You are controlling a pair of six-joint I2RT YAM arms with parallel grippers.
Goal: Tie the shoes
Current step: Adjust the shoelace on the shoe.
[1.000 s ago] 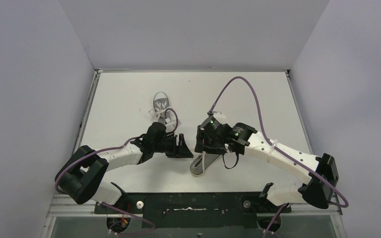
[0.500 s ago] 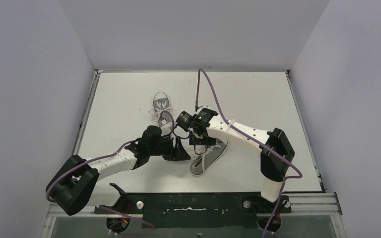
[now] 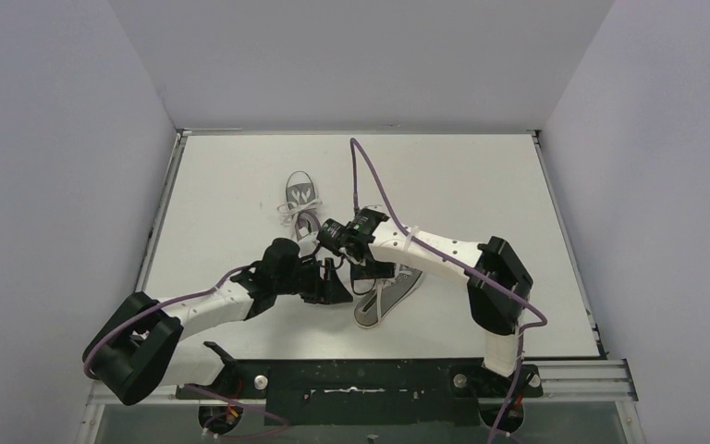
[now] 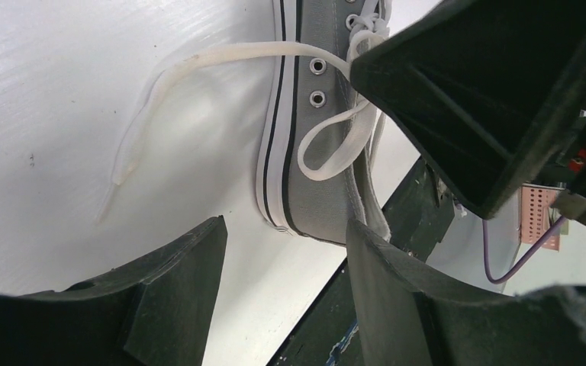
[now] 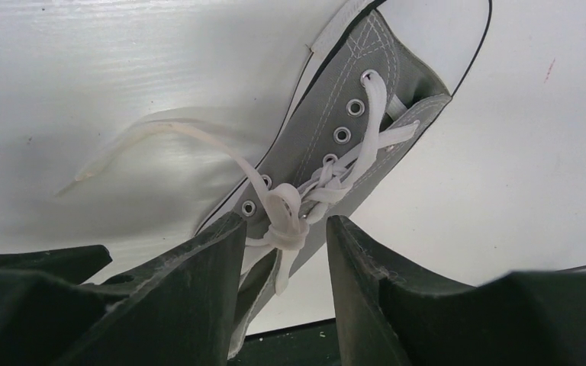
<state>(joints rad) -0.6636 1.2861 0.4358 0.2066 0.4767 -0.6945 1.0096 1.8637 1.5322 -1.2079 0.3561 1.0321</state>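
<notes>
Near grey shoe [image 3: 390,294] lies on the table, toe to the right, heel near the front edge. It also shows in the left wrist view [image 4: 317,164] and the right wrist view [image 5: 351,114]. Its white laces form a small knot [image 5: 286,223] with a loop [image 4: 334,146], and one loose lace tail [image 5: 149,137] trails left [image 4: 160,95]. My right gripper [image 3: 368,268] [image 5: 284,229] is open, jaws either side of the knot, just above it. My left gripper [image 3: 333,280] [image 4: 286,255] is open and empty beside the shoe's heel. The far shoe [image 3: 300,192] lies behind, laces loose.
White table [image 3: 481,185] enclosed by grey walls. Black base plate [image 3: 351,379] runs along the front edge, close to the near shoe's heel. The two grippers sit very close together. Purple cables [image 3: 356,176] arch over both arms.
My right arm has swung left and folded, lowering and turning its gripper over the lace knot by the left gripper. My left gripper has shifted slightly nearer.
</notes>
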